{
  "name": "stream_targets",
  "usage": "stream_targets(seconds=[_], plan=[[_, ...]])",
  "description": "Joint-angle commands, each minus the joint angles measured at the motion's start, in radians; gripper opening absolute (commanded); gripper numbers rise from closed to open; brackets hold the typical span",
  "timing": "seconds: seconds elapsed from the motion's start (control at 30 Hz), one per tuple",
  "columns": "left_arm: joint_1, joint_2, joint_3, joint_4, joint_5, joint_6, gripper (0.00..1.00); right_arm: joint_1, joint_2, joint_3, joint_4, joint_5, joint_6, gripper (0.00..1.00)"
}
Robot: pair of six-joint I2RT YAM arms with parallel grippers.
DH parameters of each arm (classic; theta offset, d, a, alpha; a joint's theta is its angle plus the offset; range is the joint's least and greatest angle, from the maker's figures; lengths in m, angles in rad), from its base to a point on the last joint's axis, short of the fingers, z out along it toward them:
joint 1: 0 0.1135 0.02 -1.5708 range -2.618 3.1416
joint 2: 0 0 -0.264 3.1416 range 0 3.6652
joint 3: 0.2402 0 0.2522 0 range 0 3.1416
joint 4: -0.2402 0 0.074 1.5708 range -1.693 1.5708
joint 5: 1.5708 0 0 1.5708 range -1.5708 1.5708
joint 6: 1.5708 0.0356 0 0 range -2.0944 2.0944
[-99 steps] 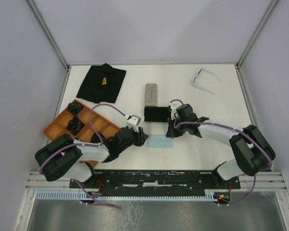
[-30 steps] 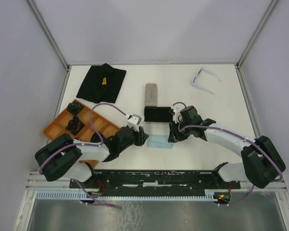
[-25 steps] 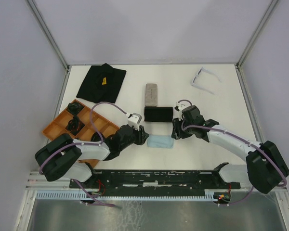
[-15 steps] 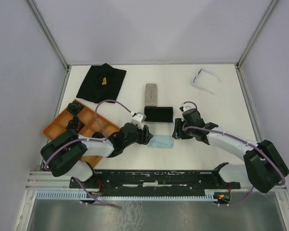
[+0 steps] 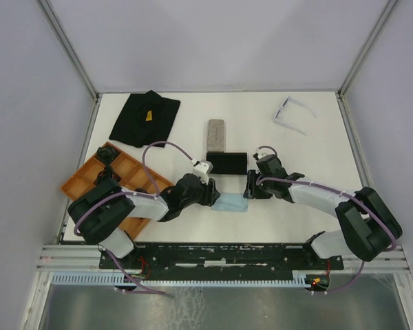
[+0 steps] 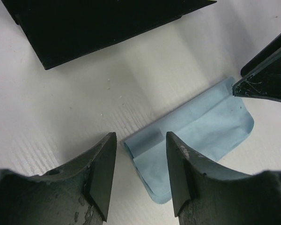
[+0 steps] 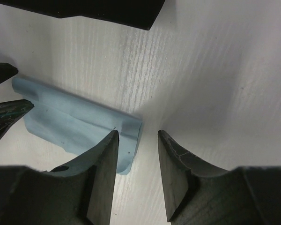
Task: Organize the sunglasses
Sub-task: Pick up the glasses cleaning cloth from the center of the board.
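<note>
Top external view: the pale-framed sunglasses (image 5: 292, 115) lie unfolded on the white table (image 5: 316, 165) in the upper right of the frame, well apart from both arms and touched by neither. An orange tray (image 5: 132, 173) sits at the left edge, partly under the left arm. A dark item (image 5: 107, 157) rests in its upper-left compartment, too small to identify. A black fabric piece (image 5: 145, 118) lies at upper left. A grey case (image 5: 217, 135) stands lengthwise near the centre, and a black case (image 5: 226, 163) lies crosswise just below it.

A folded light blue cloth (image 5: 230, 203) lies flat below the black case. The left gripper (image 5: 210, 196) is at its left end and the right gripper (image 5: 251, 185) at its right end.

Left wrist view: the left gripper (image 6: 139, 140) has its jaws partly apart, straddling the near corner of the cloth (image 6: 196, 136) and holding nothing. The black case (image 6: 107, 23) fills the top of the frame. A tip of the other gripper meets the cloth's far corner at the right edge.

Right wrist view: the right gripper (image 7: 137, 136) has its jaws about halfway apart, with the short edge of the cloth (image 7: 70, 119) lying loose between them. Nothing is pinched. The black case (image 7: 84, 9) crosses the top, and the opposite fingertips enter at mid-left.
</note>
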Motion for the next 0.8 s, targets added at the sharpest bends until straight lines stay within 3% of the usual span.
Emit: stream_targets(seconds=[0.0, 0.17, 0.77], plan=[[0.003, 0.028, 0.031, 0.011, 0.012, -0.042, 0.52, -0.003, 0.033, 0.045, -0.005, -0.018, -0.004, 0.47], [0.002, 0.032, 0.021, 0.017, 0.007, -0.039, 0.46, -0.003, 0.041, 0.053, -0.020, -0.020, -0.004, 0.45], [0.003, 0.037, 0.001, 0.064, 0.026, -0.022, 0.21, -0.002, 0.094, 0.078, -0.040, -0.038, -0.018, 0.21]])
